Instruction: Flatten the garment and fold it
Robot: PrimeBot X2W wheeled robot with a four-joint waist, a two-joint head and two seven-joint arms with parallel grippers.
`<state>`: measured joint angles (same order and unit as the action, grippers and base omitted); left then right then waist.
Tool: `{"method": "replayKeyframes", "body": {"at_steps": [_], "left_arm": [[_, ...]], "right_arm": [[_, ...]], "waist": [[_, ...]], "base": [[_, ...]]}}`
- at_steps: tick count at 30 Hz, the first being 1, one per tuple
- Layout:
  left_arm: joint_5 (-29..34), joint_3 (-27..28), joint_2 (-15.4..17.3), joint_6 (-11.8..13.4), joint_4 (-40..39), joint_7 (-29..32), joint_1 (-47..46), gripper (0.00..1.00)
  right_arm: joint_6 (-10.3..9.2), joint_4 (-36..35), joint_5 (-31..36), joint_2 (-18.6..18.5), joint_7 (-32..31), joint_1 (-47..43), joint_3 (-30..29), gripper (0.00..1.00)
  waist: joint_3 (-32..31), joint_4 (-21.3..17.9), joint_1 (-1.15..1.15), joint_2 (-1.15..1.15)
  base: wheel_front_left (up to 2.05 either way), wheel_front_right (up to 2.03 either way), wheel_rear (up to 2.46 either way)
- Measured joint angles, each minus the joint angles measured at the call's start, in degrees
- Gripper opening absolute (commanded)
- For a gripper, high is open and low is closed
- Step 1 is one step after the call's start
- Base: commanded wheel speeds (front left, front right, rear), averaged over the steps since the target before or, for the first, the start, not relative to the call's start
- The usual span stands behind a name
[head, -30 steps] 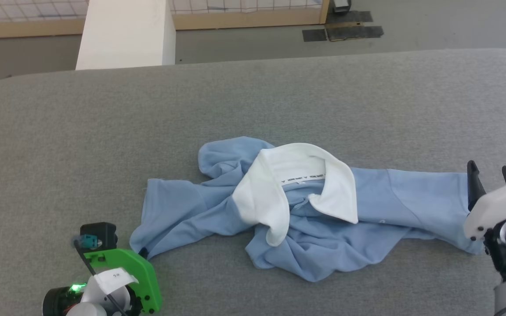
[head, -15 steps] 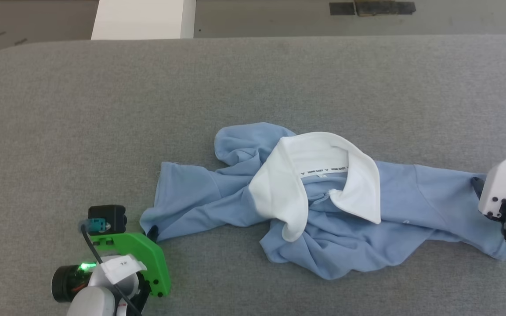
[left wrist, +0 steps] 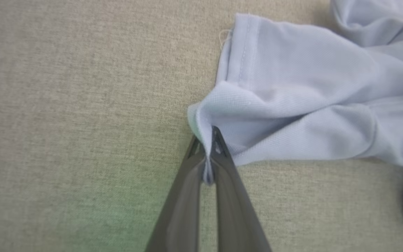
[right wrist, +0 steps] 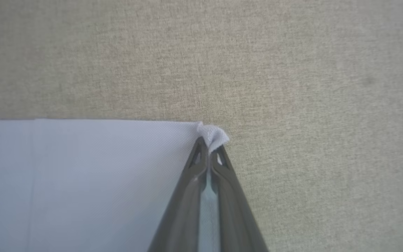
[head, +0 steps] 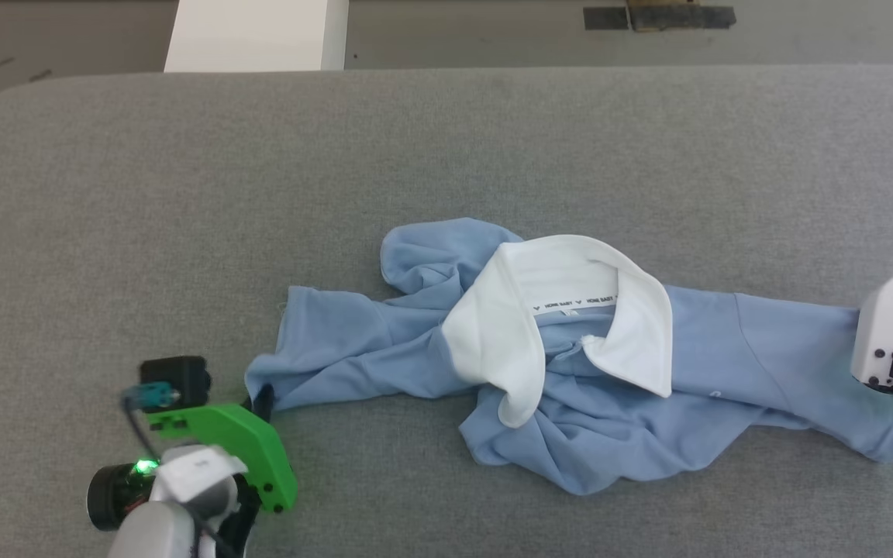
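Note:
The garment [head: 733, 364], a light blue polo shirt with its white collar lining [head: 563, 318] turned up, lies crumpled across the middle of the grey table [head: 446, 155]. My left gripper [head: 260, 403] is at the garment's left end. Up close, in the left wrist view, the left gripper [left wrist: 208, 145] is shut on a bunched fold of the garment [left wrist: 292, 105]. At the right end, my right gripper [right wrist: 209, 147] is shut on a corner of the garment [right wrist: 82, 175], with a small tuft of cloth poking past the tips. In the head view the right arm's white housing [head: 892, 325] hides those fingers.
The grey padded table runs to every side of the garment. Beyond its far edge stand a white block [head: 256, 35] and dark floor mats [head: 660, 15] on the grey floor.
The right gripper came down onto the garment's right corner and shut on it. The head camera tilted down meanwhile. The left gripper kept its hold and shifted slightly left.

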<state>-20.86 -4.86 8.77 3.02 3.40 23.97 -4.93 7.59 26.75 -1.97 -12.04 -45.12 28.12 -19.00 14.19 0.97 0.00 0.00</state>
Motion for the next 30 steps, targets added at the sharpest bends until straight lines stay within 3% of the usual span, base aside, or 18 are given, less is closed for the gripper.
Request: {"method": "replayKeyframes", "body": {"at_steps": [5,12,16,21,26,30], "left_arm": [[-11.7,4.0,-2.7,-4.1,-4.5,-1.0,-1.3,0.0],[-23.6,8.1,-2.1,-6.0,-14.6,4.7,-11.4,0.0],[-24.5,10.0,-1.0,-4.1,-14.9,6.4,-20.7,0.0],[-23.5,11.6,-0.2,-1.2,-9.3,4.9,-34.7,0.0],[-18.9,11.8,2.8,0.3,-1.2,0.6,-49.1,0.0],[-16.2,12.4,3.2,1.4,4.6,-5.6,-59.6,0.0]], "right_arm": [[0.0,-7.5,-2.5,-2.4,3.5,-2.6,2.3,0.0],[0.0,-19.3,-5.1,-6.8,3.3,0.6,6.3,0.0],[0.0,-21.9,-5.7,-9.1,2.4,7.6,8.9,0.0],[0.0,-20.5,-5.4,-9.8,2.5,18.4,12.1,0.0],[0.0,-15.4,-3.9,-9.1,6.0,31.6,14.5,0.0],[0.0,-10.7,-1.8,-8.9,9.6,40.4,15.0,0.0]], "waist": [[-1.9,-0.4,0.0,0.0],[-3.2,-2.6,0.0,0.0],[-2.2,-3.7,0.0,0.0],[0.6,-4.5,0.0,0.0],[4.4,-5.5,0.0,0.0],[7.5,-6.2,0.01,0.0]], "base": [[0.0,0.0,0.0],[0.0,0.0,0.0],[0.0,0.0,0.0],[0.0,0.0,0.0],[0.0,0.0,0.0],[0.0,0.0,0.0]]}}
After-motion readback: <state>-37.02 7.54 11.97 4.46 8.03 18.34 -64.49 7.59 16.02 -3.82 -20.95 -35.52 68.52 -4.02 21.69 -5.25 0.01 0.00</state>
